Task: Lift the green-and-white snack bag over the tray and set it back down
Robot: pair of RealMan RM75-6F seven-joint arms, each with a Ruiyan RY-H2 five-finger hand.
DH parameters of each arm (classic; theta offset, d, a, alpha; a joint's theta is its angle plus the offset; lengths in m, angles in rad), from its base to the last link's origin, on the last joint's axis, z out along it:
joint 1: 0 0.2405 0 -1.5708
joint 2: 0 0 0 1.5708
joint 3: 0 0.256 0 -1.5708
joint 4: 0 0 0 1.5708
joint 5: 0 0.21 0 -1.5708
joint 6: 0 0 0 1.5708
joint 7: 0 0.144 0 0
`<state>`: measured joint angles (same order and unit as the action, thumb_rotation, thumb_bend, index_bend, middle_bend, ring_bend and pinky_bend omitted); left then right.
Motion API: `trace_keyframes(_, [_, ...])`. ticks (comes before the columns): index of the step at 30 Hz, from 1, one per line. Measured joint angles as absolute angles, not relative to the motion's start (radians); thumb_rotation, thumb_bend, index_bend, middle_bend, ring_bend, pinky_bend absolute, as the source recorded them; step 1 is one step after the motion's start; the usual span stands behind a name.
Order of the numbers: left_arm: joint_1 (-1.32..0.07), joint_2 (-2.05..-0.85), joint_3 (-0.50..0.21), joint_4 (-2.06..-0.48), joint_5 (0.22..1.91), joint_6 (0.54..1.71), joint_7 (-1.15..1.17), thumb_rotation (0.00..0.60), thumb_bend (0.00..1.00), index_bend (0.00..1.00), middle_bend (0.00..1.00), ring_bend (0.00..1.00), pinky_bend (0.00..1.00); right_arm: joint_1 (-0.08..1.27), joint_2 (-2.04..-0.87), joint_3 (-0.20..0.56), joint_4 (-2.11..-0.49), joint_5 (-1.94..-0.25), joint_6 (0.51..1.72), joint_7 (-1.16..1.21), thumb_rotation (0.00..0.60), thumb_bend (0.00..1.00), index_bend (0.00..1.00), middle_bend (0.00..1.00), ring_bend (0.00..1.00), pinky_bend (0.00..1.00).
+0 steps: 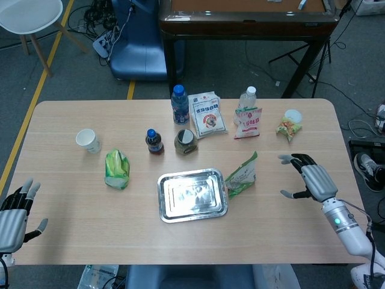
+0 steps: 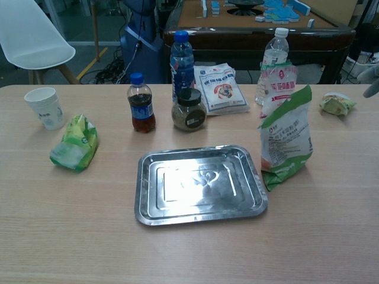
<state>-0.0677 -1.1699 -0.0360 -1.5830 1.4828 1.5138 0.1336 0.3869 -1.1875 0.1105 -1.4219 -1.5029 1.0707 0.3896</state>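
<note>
The green-and-white snack bag (image 1: pixel 242 174) stood upright on the counter (image 1: pixel 72 186), just beside the metal tray (image 1: pixel 192 195) at the tray's 3 o'clock edge, its crimped top leaning slightly. In the chest view the bag's lower corner looked to touch or nearly touch the tray rim; I could not tell which.

The right hand (image 1: pixel 308 176) hovered over the counter at the bag's 3 o'clock, apart from it, its fingers (image 1: pixel 287 159) spread and pointing toward the bag, holding nothing. Only a sliver of it showed at the right edge of the chest view. The left hand (image 1: pixel 14 211) sat off the counter's near left corner, at about 8 o'clock from the tray, fingers apart and empty.

At the tray's 9 o'clock lay a green crumpled packet (image 1: pixel 117 168), with a paper cup (image 1: pixel 88 140) beyond it at 10 o'clock. At 12 o'clock stood a dark-drink bottle (image 1: pixel 154 142) and a jar (image 1: pixel 185 142) side by side; behind them were a blue-capped bottle (image 1: pixel 179 104) and a flat white packet (image 1: pixel 206 114). At 1 o'clock a clear bottle (image 1: pixel 247 99) stood behind a pink-and-white pouch (image 1: pixel 247 123), and a small snack packet (image 1: pixel 289 125) lay near the counter's far right.
</note>
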Motion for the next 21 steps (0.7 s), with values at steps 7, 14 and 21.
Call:
trace_keyframes(7, [-0.071,-1.172,-0.036,-1.585,1.486,1.509,0.136,0.6,0.26,0.05,0.0,0.08,0.12,0.456,-1.258,0.116,-1.307,-1.494,0.987,0.555,0.6,0.01,0.22,0.28,0.13,0.09])
trace_keyframes(14, [-0.072,-1.171,-0.037,-1.589,1.48,1.503,0.144,0.6,0.26,0.05,0.0,0.08,0.12,0.515,-1.344,0.113,-1.17,-1.501,0.939,0.702,0.6,0.0,0.22,0.28,0.13,0.09])
trace_keyframes(21, [-0.081,-1.171,-0.038,-1.599,1.483,1.491,0.158,0.6,0.26,0.05,0.0,0.08,0.12,0.572,-1.44,0.101,-1.041,-1.522,0.904,0.799,0.6,0.0,0.22,0.28,0.13,0.09])
